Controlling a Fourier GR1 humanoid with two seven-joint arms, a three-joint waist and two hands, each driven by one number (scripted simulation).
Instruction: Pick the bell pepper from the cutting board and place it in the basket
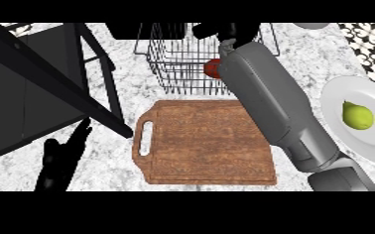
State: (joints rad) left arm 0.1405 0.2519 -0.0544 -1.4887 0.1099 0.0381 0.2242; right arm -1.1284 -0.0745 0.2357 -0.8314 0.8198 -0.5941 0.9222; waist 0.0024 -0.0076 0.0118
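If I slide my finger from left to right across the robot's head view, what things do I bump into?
Left hand → cutting board → plate with a yellow-green fruit on it. The basket and the right arm overlap the board's span, so I left them out.

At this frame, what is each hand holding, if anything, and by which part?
The right hand is over the basket, with the red bell pepper beside its forearm; whether it holds it cannot be told. The left hand holds nothing.

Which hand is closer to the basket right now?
Right. The right hand is over the basket, by the bell pepper; the left hand rests low at the view's left, to the left of the cutting board.
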